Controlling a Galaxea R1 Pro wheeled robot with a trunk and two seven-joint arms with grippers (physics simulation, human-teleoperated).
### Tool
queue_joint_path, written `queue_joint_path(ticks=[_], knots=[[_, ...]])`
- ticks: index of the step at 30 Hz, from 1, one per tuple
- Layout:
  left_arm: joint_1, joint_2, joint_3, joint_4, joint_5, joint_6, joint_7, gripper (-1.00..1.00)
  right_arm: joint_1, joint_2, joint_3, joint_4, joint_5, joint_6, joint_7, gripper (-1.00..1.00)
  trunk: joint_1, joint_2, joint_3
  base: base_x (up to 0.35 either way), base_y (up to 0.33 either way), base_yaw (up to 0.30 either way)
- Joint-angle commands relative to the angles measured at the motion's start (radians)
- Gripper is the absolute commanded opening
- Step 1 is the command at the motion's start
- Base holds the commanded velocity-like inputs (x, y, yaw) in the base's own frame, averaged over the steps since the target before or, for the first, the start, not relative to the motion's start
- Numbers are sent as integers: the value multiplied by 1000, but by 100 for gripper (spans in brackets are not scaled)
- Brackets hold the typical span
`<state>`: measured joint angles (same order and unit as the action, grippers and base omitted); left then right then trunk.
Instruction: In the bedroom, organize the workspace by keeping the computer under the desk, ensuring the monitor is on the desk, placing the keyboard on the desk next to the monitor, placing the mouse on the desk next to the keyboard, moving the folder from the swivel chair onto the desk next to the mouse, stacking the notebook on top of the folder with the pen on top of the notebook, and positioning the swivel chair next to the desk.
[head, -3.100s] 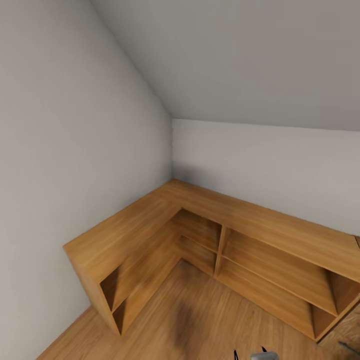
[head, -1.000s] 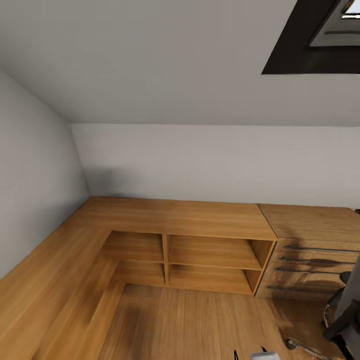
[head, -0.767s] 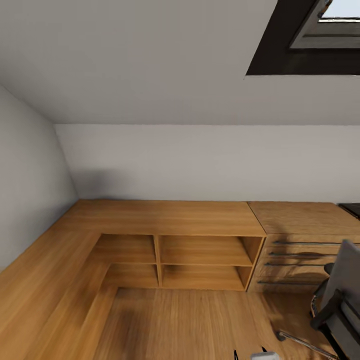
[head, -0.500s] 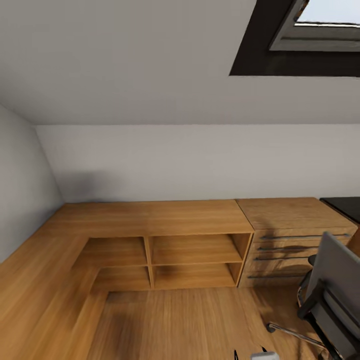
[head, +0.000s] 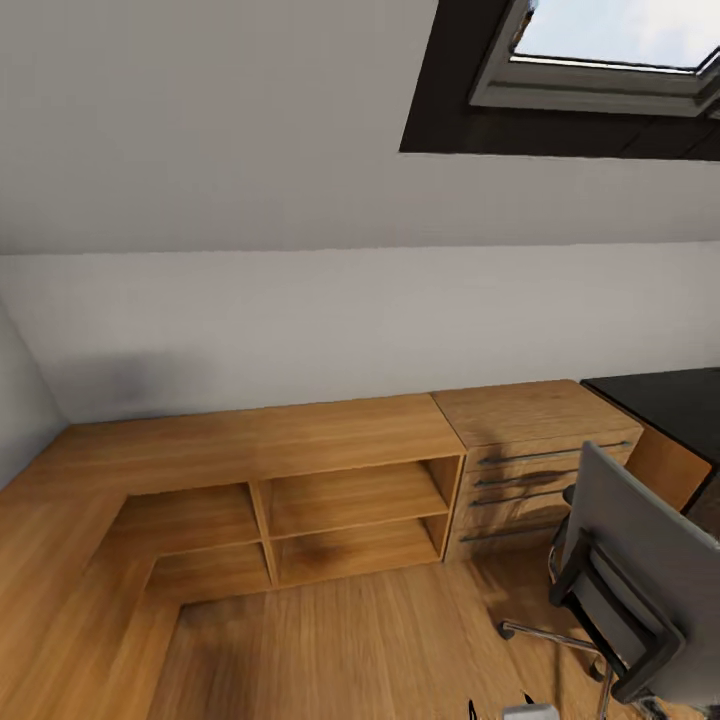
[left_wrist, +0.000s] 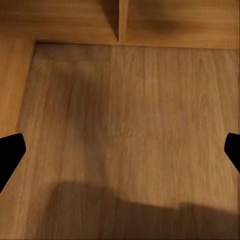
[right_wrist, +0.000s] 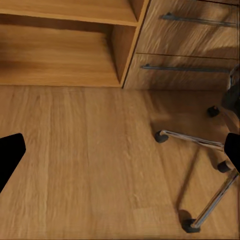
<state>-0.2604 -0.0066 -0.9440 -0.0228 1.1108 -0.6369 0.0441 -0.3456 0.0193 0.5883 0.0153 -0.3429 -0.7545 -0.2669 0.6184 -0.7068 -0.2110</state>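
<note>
Right now we see both hands spread wide and empty over the oak floor (left_wrist: 125, 125): left hand (left_wrist: 120, 150) near the oak shelving (head: 300, 490), right hand (right_wrist: 120, 150) just beside the swivel chair (head: 640, 570) and its chrome base (right_wrist: 200, 165). Beyond the chair, past the drawer unit (head: 530, 450), sits the black worktop (head: 670, 400).

The swivel chair (head: 640, 570) and the bench (head: 665, 405) are cropped by the head view's right edge; the skylight (head: 610, 50) by its top.
</note>
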Motion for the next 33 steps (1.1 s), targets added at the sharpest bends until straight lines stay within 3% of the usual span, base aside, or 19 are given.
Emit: queue_joint_path(ticks=[1, 15, 33], knots=[[0, 0, -9, 0, 4, -3, 5, 100, -1, 1, 7, 2, -7, -1, -7, 100, 0, -1, -2, 0, 0, -249], [0, 0, -9, 0, 4, -3, 5, 100, -1, 1, -4, 0, -13, 9, -8, 100, 0, -1, -16, 0, 0, -184], [0, 0, -9, 0, 4, -3, 5, 100, -1, 0, -6, 0, -12, 7, -8, 100, 0, -1, -18, 0, 0, -290]])
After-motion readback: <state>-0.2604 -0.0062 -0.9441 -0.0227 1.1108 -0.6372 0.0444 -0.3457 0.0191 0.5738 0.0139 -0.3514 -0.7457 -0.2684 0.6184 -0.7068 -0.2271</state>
